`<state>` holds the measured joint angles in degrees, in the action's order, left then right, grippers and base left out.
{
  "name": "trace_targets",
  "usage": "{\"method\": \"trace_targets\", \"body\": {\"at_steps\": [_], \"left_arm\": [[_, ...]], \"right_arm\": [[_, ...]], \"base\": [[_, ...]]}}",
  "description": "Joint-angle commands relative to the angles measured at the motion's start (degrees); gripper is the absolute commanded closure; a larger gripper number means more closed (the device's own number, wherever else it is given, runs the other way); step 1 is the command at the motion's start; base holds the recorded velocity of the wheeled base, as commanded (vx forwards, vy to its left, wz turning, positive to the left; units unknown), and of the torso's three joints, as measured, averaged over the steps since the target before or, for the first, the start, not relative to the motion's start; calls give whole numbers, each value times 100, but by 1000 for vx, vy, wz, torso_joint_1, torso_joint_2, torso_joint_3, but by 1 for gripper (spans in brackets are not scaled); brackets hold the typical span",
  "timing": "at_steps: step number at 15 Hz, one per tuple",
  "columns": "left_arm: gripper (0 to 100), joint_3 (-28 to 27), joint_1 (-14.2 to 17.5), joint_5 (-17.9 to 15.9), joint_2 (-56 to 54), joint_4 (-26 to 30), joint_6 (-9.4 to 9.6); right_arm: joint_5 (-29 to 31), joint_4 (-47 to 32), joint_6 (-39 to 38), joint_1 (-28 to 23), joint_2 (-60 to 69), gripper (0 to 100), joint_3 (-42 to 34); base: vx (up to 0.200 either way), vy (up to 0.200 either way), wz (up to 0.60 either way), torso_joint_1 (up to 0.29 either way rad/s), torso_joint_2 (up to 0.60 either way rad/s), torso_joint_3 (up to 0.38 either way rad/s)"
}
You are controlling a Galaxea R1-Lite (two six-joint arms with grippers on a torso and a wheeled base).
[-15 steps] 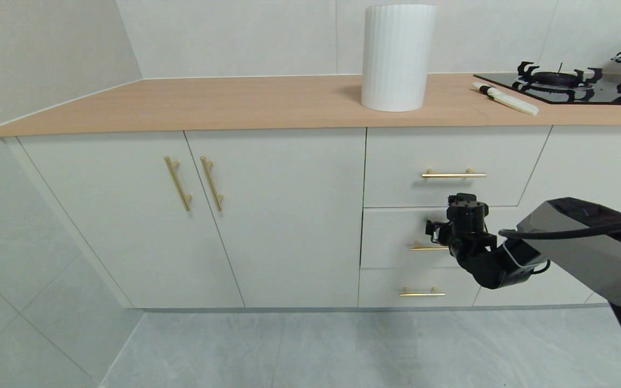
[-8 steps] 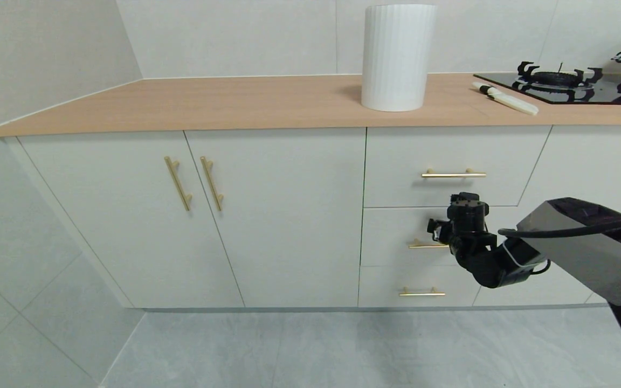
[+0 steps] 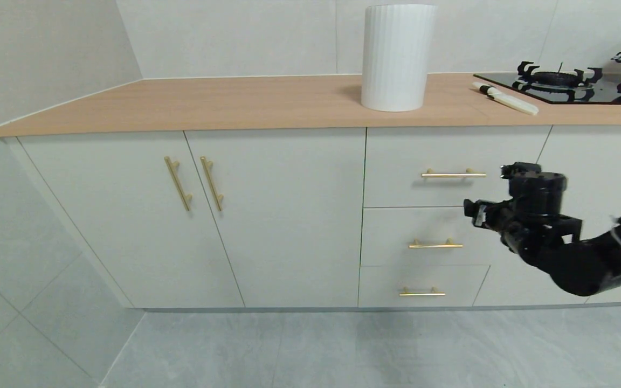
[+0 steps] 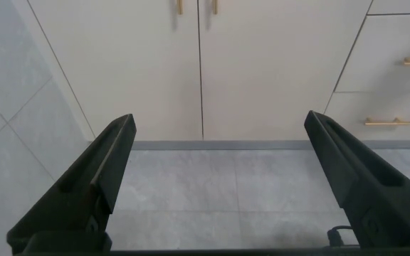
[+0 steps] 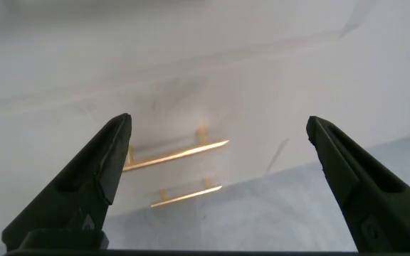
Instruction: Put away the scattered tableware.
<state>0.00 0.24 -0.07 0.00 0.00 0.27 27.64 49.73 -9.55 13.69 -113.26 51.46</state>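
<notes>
A white-bladed knife (image 3: 505, 100) lies on the wooden counter (image 3: 235, 105) beside the hob. A tall white ribbed holder (image 3: 397, 56) stands on the counter above the drawer stack. My right gripper (image 3: 491, 207) hangs in front of the drawers, to the right of them, between the top handle (image 3: 453, 174) and the middle handle (image 3: 435, 245). In the right wrist view this gripper (image 5: 218, 124) is open and holds nothing, with two gold handles (image 5: 176, 155) seen between its fingers. My left gripper (image 4: 219, 119) is open and holds nothing, low over the floor, facing the cabinet doors.
All three drawers and the two cabinet doors (image 3: 197, 215) are closed. A gas hob (image 3: 569, 83) with a pan at its edge sits at the counter's right end. A wall stands to the left, and grey tiled floor (image 3: 310, 350) lies before the cabinets.
My right arm has swung up and to the right, away from the middle drawer handle. The drawers stay closed.
</notes>
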Motion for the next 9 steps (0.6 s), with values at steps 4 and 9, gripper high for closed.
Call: {"method": "trace_targets", "body": {"at_steps": [4, 9], "left_arm": [[0, 0, 2, -1, 0, 0, 0], [0, 0, 2, -1, 0, 0, 0]], "right_arm": [[251, -490, 1420, -367, 5209, 0, -2474], [638, -3267, 1552, -508, 8136, 0, -2483]], "base": [[0, 0, 0, 0, 0, 0], [0, 0, 0, 0, 0, 0]]}}
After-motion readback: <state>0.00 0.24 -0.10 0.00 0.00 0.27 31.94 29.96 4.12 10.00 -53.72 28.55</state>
